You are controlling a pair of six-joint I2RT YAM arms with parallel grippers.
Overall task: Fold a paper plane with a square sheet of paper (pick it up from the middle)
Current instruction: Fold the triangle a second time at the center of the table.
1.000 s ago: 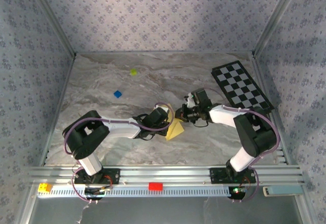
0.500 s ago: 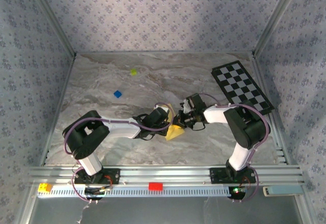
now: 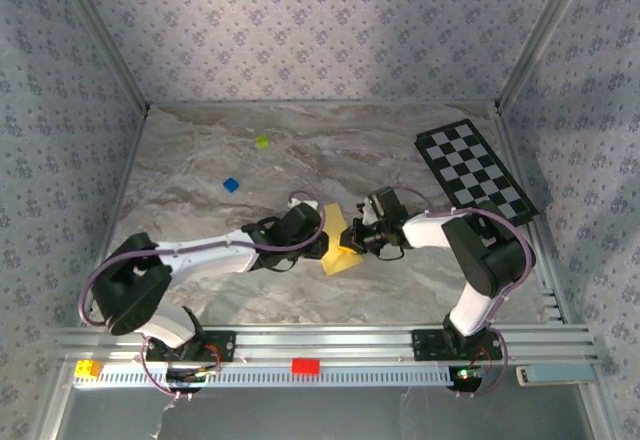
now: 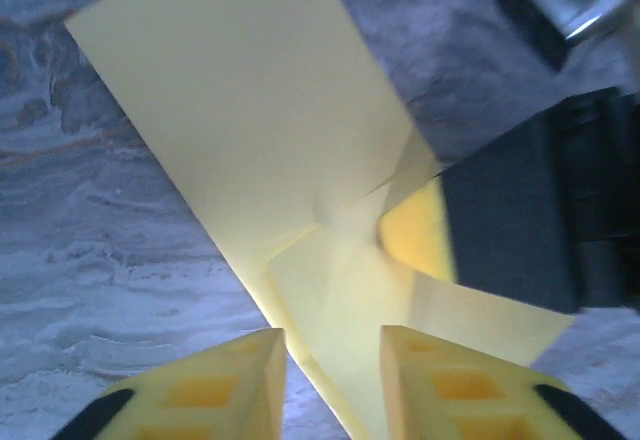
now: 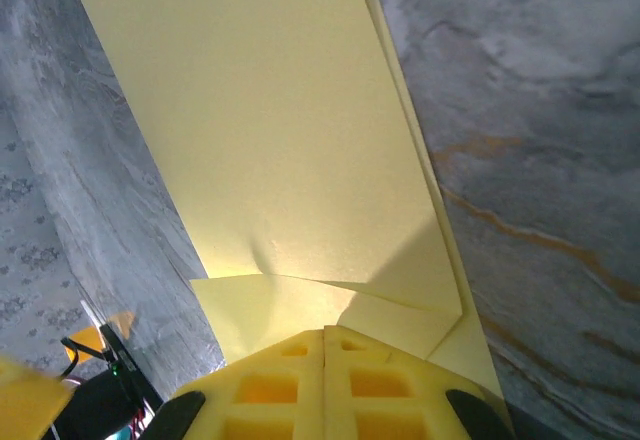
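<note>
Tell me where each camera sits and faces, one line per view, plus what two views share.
Top external: above and behind the bases, looking down on the table; both arms show, left gripper and right gripper at the yellow paper.
Left wrist: looks along its own parted fingers at the paper, with the right gripper clamping it.
Right wrist: looks past its own closed fingers along the paper.
Shared: both wrist views show the paper's creases.
</note>
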